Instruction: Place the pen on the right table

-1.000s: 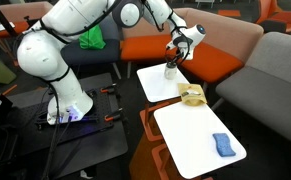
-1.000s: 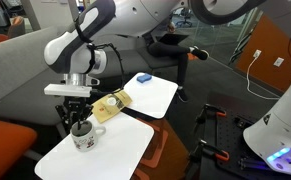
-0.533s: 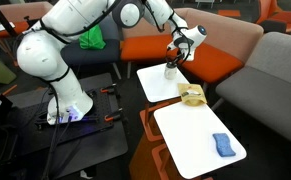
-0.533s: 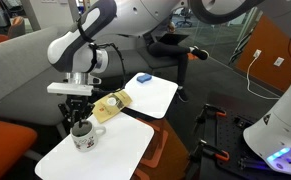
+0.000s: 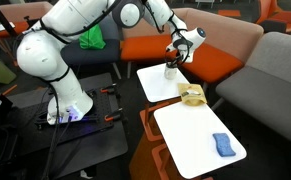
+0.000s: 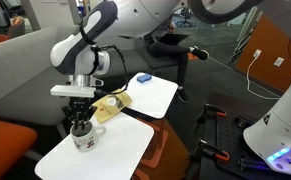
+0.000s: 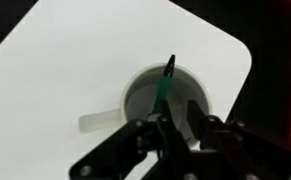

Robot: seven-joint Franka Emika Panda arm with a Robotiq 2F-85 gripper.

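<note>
White ceramic mug (image 7: 200, 95) on the smaller tabletop (image 7: 65, 60), seen from the wrist. A slim dark-green pen (image 7: 165, 88) stands inside it, tip down toward the mug floor. The pincer (image 7: 171, 125) is beside the pen, with nothing between its fingers.

In both exterior views the pincer (image 5: 174, 50) (image 6: 78, 115) hangs directly over the mug (image 5: 170, 70) (image 6: 83, 137). The pen itself is too thin to make out there.

The goal, the longer white tabletop (image 5: 190, 135) (image 6: 160, 92), lies just beside the small one. It carries a blue sponge (image 5: 223, 144) (image 6: 142, 78) at its end far from the mug. A crumpled yellowish bag (image 5: 192, 95) (image 6: 110, 105) sits where the two tabletops meet.

The step in hand appears to be gripping the pen.

- Get the pen between the fingers, then lift straight up along the pen's axis until the tip clears the rim. A sideways pull risks tipping the mug.
- Keep the grip firm, since a thin shaft may pivot between the pads.
- Carry the pen above the bag.
- Lower it over the bare middle of the long tabletop, between bag and sponge.
- Release low, with the pen nearly flat, so that it does not roll off.
</note>
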